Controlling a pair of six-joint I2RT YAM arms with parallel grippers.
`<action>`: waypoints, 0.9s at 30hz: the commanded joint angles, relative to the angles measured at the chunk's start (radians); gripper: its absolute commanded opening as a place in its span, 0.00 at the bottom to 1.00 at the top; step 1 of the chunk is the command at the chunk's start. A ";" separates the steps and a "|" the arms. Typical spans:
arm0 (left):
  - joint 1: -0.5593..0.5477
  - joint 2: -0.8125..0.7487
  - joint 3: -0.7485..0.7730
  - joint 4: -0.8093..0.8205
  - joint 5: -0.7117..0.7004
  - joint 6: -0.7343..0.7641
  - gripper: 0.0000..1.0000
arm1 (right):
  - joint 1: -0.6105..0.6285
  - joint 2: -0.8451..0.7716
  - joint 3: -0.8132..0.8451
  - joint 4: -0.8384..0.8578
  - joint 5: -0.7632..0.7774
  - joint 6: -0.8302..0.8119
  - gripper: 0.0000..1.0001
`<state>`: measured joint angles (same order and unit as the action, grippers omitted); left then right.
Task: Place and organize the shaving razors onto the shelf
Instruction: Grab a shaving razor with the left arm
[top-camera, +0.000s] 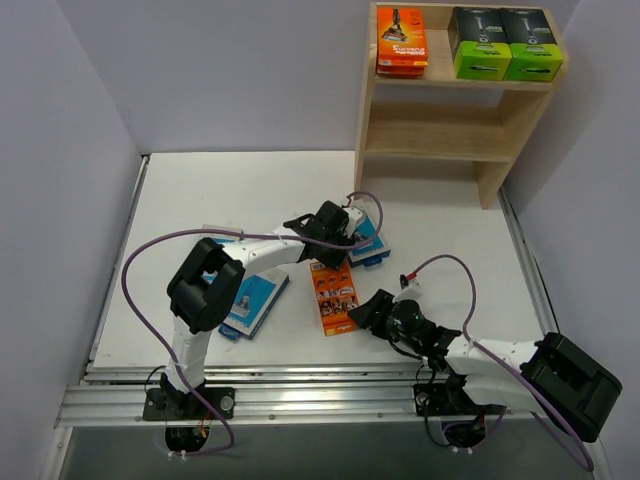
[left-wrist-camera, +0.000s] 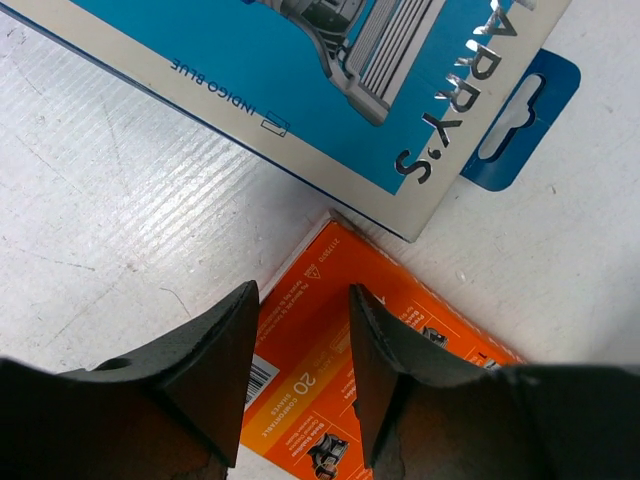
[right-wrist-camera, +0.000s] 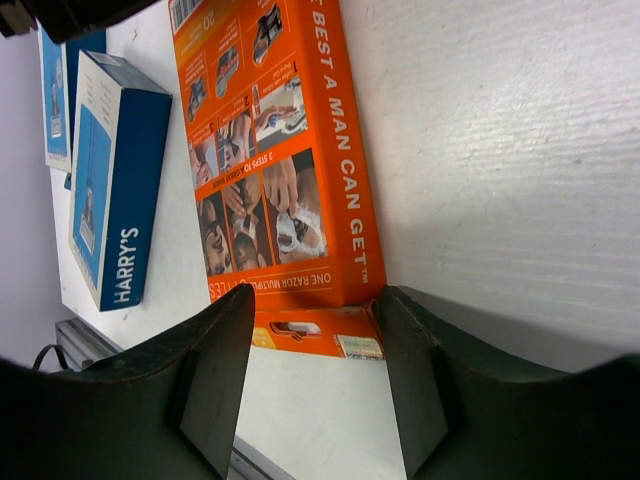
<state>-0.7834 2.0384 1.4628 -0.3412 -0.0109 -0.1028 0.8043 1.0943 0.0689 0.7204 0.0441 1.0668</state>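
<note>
An orange razor pack lies flat on the table between my two grippers. My left gripper is open, its jaws hovering over the pack's far end. My right gripper is open and low at the pack's near end, its hang tab between the jaws. One light-blue card lies just beyond the orange pack, also in the left wrist view. Another blue pack lies to the left, also in the right wrist view. The wooden shelf holds stacked orange packs and two black-and-green boxes on its top tier.
A third blue card shows partly behind the left arm. The shelf's lower tier holds nothing. Walls close in the table on the left and right. A metal rail runs along the near edge.
</note>
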 joint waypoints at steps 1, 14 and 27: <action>0.026 0.065 0.005 -0.084 -0.051 -0.017 0.49 | 0.019 -0.002 -0.035 -0.085 -0.020 0.019 0.49; 0.027 0.088 0.014 -0.102 -0.044 -0.043 0.25 | 0.049 0.131 -0.055 0.100 -0.035 0.078 0.41; 0.027 0.114 0.019 -0.124 -0.034 -0.075 0.10 | 0.073 0.072 -0.055 0.091 -0.035 0.114 0.37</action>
<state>-0.7635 2.0682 1.5036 -0.3454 -0.0261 -0.1692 0.8650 1.2083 0.0612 0.8566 0.0170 1.1675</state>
